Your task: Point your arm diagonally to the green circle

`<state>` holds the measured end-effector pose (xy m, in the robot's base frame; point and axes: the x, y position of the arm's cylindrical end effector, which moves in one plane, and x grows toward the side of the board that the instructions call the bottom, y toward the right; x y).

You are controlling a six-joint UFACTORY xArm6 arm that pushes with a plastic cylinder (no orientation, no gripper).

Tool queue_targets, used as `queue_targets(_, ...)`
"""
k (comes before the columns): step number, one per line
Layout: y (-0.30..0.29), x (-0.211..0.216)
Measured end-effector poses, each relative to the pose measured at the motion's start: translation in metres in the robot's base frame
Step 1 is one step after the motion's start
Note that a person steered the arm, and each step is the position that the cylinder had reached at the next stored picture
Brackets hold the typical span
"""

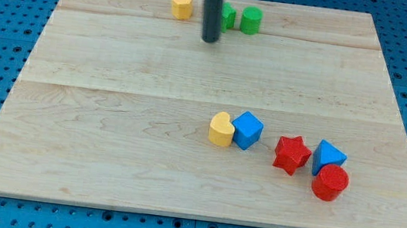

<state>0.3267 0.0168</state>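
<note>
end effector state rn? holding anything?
No jaws, just a rod: my tip holds nothing. It sits near the view's top, below and left of the green circle, not touching it; a second green block shows partly behind the rod.

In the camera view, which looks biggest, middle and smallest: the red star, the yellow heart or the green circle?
1. Red star
2. Yellow heart, only slightly smaller, so nearly a tie
3. Green circle

The green circle sits at the view's top, so distance may be shrinking it.
</note>
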Motion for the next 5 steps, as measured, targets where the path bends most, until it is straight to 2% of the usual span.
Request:
queue_targets(1, 0.036, 0.022)
queue_targets(3, 0.123, 0.033)
queue_targets(5, 0.146, 0.037)
